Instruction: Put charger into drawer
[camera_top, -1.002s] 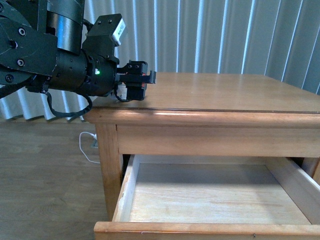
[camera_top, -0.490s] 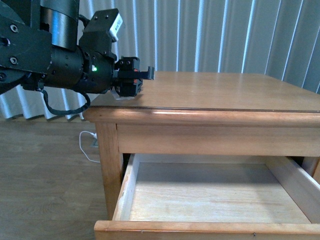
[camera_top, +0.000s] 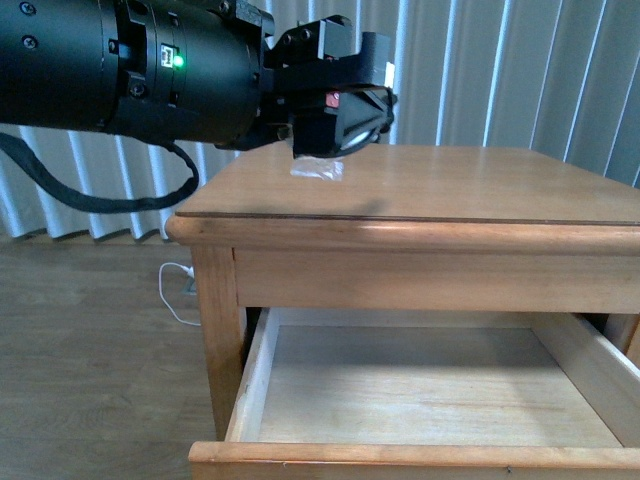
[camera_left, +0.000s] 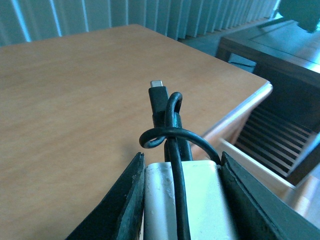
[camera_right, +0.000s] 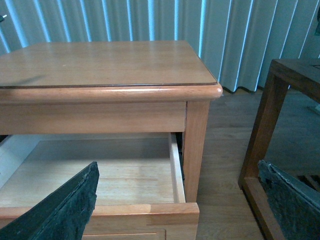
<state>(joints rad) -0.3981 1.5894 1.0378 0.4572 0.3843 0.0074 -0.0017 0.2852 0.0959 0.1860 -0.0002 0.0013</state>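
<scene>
**Charger lifted off the table**
In 1 second the left gripper has risen from the table corner and swung inward, jaws clamped on the charger held between them. The open drawer lies below it, so lowering comes next. The right gripper is spread wide, empty.

No legible text or numbers; red sticker on left gripper too blurred to read.

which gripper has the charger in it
The left gripper: its jaws are shut on the white charger over the tabletop. The right gripper is open and empty near the drawer.
</scene>
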